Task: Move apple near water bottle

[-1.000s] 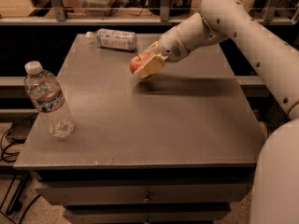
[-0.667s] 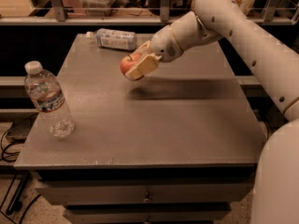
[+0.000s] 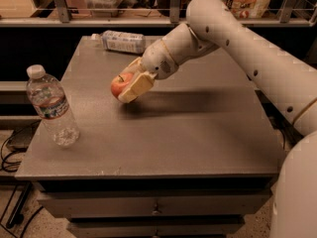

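The red apple (image 3: 119, 85) is held between the fingers of my gripper (image 3: 128, 86), a little above the grey tabletop (image 3: 188, 128) left of its middle. The gripper is starting to open around the apple, with one tan finger (image 3: 135, 87) across its front. The water bottle (image 3: 51, 106), clear with a white cap and a narrow label band, stands upright near the table's front left corner, to the left of and nearer than the apple, with a gap between them.
A second bottle with a wide pale label (image 3: 120, 41) lies on its side at the table's back left. My white arm (image 3: 237, 38) reaches in from the right across the back of the table. A shelf rail runs behind the table.
My gripper has carried the apple to the left and toward the front, closer to the water bottle. The bottles have not moved.
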{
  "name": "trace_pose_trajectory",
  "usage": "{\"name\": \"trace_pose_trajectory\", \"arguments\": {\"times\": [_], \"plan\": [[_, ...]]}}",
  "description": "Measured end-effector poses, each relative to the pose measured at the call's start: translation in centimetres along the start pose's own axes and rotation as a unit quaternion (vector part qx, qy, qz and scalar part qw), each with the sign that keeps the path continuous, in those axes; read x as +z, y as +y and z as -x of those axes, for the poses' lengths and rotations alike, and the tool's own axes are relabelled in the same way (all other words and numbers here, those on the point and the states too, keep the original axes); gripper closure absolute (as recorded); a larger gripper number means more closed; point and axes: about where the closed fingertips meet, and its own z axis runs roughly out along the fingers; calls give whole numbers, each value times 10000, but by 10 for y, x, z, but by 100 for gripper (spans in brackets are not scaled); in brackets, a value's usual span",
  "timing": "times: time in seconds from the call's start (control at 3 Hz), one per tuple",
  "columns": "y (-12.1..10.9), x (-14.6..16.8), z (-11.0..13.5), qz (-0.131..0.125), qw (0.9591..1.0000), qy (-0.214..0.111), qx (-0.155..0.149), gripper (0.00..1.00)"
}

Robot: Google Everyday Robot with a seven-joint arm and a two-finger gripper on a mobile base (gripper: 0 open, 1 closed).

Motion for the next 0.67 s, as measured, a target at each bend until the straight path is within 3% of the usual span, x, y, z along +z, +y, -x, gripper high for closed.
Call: {"name": "trace_pose_trajectory", "arguments": {"times": [0.33, 0.67], "plan": [[14, 18, -10, 237, 9997, 7, 9, 61], [23, 27, -14, 347, 9993, -110, 86, 30]]}}
